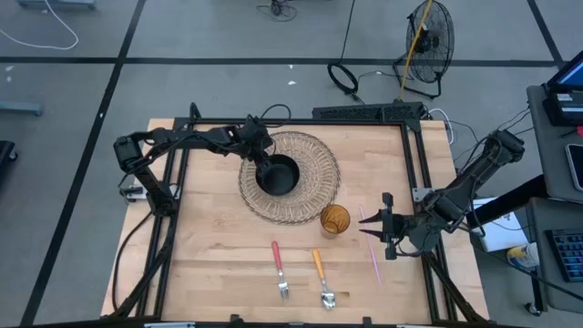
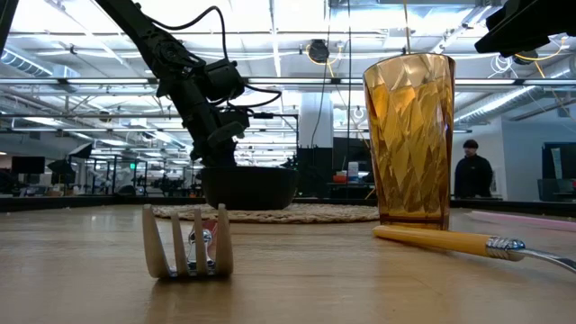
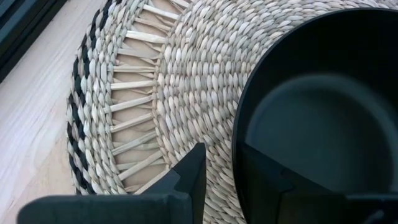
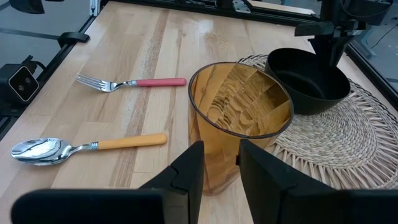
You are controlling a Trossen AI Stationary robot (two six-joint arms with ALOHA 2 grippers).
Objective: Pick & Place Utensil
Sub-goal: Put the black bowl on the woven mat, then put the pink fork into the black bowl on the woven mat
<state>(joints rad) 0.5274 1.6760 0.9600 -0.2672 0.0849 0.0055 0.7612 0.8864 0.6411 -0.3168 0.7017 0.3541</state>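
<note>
On the table [image 1: 219,246]: pale wood planks, black frame rails along the edges.
Mat: round woven placemat [image 1: 314,164] toward the back; black bowl [image 1: 278,175] sits on it.
Glass: amber tumbler [image 1: 334,220] stands upright just off the mat's near edge.
Utensils: red-handled fork [image 1: 279,269] and yellow-handled spoon [image 1: 322,278] lie side by side on bare wood near the front edge, apart from both grippers.
Straw: thin pink stick [image 1: 372,257] lies right of the glass.
Left gripper [image 3: 217,171]: over the bowl; one finger outside the rim, one inside, slightly parted, rim not visibly pinched.
Right gripper [image 4: 219,163]: beside the glass, fingers parted, nothing between them.
Room: grey floor, standing fan [image 1: 428,41], cables behind the table.
Low view only: a person [image 2: 472,175] in dark clothes stands in the room behind; ceiling strip lights.
Right wrist view only: ribbed pattern inside the glass; the left gripper at the bowl's far rim.
</note>
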